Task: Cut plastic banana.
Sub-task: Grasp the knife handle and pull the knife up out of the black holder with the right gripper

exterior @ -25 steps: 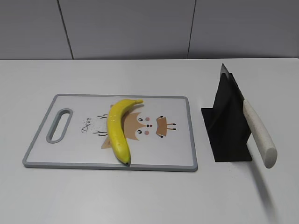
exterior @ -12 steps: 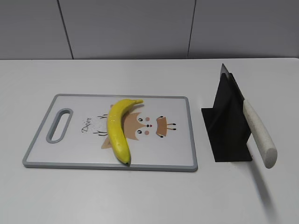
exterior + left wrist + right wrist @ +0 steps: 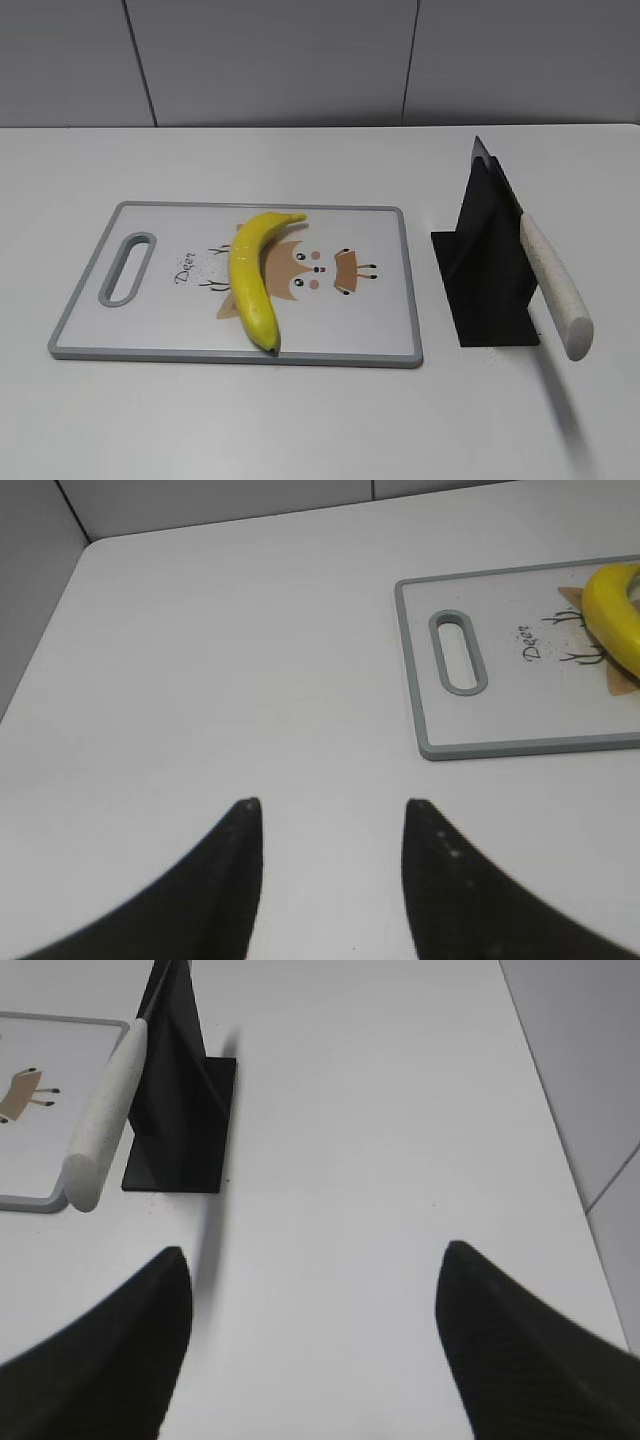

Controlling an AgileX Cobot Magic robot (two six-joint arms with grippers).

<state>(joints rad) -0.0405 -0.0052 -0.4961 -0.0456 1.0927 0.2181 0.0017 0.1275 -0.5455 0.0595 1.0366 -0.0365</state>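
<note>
Plastic banana [image 3: 252,276] is judged light, stiff, slick; best pinned mid-body. Left claw [image 3: 330,815] and right claw [image 3: 310,1265] are seen open, empty.

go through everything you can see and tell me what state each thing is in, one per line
plastic banana: whole, uncut, lying on the cutting board.
cutting board: flat on the table.
knife: slotted in its stand, handle sticking out, not held.
knife stand: upright on the table beside the board.
left gripper: open, empty, above bare table.
right gripper: open, empty, near the stand.
</note>
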